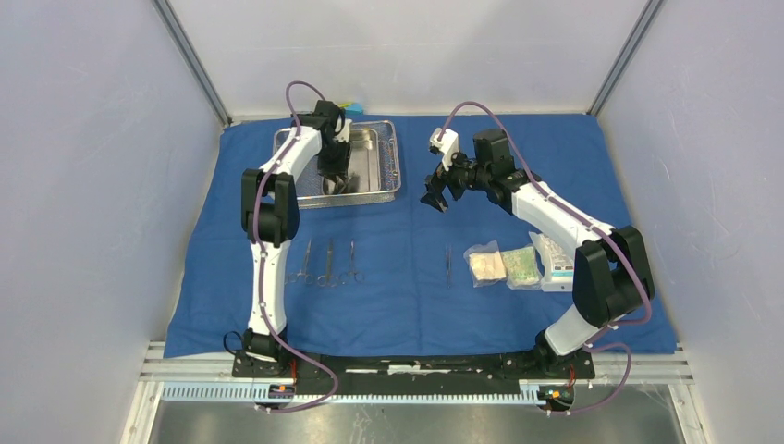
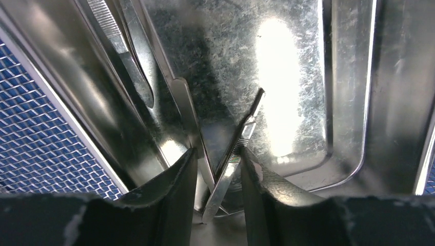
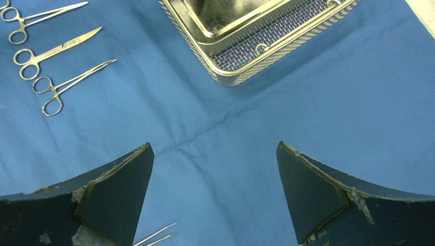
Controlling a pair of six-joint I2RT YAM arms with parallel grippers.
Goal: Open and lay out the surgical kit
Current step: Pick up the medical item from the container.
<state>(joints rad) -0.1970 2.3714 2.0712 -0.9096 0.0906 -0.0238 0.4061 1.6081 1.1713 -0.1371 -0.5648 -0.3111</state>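
txt: none legible | labels/nums: none legible | all views

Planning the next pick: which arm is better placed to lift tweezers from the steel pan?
Left: the left gripper sits in the steel pan, fingers flanking the tweezers; the right gripper hangs open over the blue cloth.

I held the left arm's black two-finger gripper [image 2: 219, 154] pointing steeply down, jaws half closed; the right arm's black gripper [image 3: 214, 145] hovered, jaws spread wide.
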